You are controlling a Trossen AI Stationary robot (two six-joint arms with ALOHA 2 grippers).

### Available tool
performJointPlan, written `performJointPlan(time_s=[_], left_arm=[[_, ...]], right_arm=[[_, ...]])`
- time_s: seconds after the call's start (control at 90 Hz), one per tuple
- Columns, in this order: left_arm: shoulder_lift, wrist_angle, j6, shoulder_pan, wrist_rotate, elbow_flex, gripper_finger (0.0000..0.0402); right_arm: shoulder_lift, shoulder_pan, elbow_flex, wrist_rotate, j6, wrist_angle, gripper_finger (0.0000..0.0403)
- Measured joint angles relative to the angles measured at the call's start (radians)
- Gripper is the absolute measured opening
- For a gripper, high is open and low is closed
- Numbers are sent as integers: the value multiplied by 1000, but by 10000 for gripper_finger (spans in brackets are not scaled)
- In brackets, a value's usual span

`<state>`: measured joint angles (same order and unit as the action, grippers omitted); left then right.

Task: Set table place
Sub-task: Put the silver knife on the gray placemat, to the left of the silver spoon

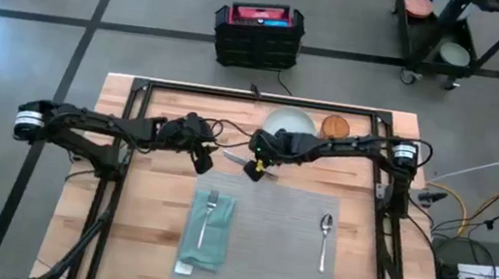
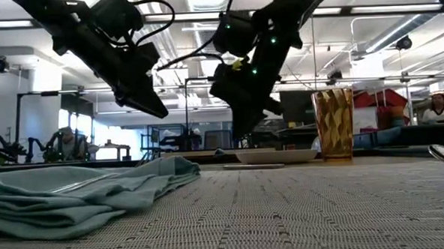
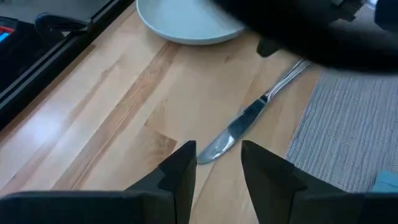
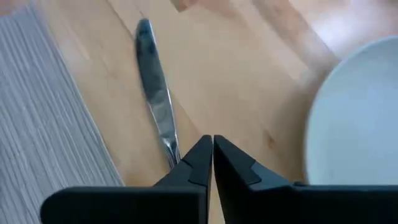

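A silver knife (image 3: pixel 245 121) lies flat on the bare wood of the table (image 1: pixel 152 204), just beyond the grey placemat's (image 1: pixel 264 244) far edge. My left gripper (image 3: pixel 217 165) is open and hovers tilted above the blade tip. My right gripper (image 4: pixel 212 152) is shut, its tips over the knife's handle (image 4: pixel 169 146). On the placemat lie a teal napkin (image 1: pixel 206 236) with a fork (image 1: pixel 208 214) on it and a spoon (image 1: pixel 324 240). A pale plate (image 1: pixel 289 123) and an amber glass (image 1: pixel 334 126) stand on the wood at the far side. My right gripper's shut fingertips (image 4: pixel 202 155) point down beside the knife's handle, which runs under them out of sight. I cannot tell whether they touch it. The knife lies flat on the table.
The black frame's bars (image 1: pixel 255 98) cross the table's far side and run down both sides. A black crate (image 1: pixel 258 33) sits on the floor beyond the far edge. The middle of the placemat between napkin and spoon is bare.
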<state>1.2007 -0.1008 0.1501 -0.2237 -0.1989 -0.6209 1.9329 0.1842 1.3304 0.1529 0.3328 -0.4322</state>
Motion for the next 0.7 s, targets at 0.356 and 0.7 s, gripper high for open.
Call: performJointPlan(time_s=[0.356,0.7], left_arm=[[-1,-8,0,1,0,-1,114],[-1,-12,0,3,0,-1,114]], right_arm=[[18,10,-17,-83,-135,124,142],[91,-3,-28,-110,-125,152,165]])
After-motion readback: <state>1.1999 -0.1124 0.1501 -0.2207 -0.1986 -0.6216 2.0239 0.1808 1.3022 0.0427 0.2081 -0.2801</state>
